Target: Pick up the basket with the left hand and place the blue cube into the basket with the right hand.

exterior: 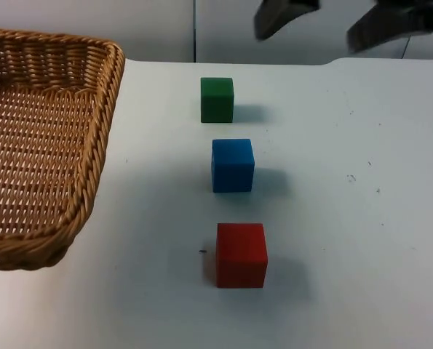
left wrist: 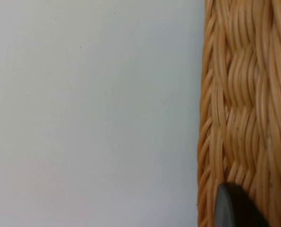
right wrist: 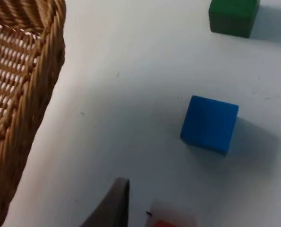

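A: What is the biggest thing there?

B: The white table (exterior: 347, 218). Next is the basket (exterior: 41, 145). It is sitting at the left side, and its woven rim is looking thick and stiff. I think it is light but wide, so the rim is the best place to grab.

A: Is the left gripper holding it?

B: The left gripper (left wrist: 234, 208) is sitting right at the rim, with one black fingertip over the weave. I cannot tell if it is open or closed, or if it is holding anything.

A: And the cubes?

B: Three are standing in a row, apart from each other. The blue cube (exterior: 232, 165) is sitting in the middle, between the green cube (exterior: 217, 99) and the red cube (exterior: 241, 254). It is looking hard and smooth, maybe slippery, so pinching two flat sides is probably safest.

A: The right gripper?

B: The right gripper (right wrist: 113, 203) is hanging high above the table, away from the blue cube, not touching it. It is open wide.
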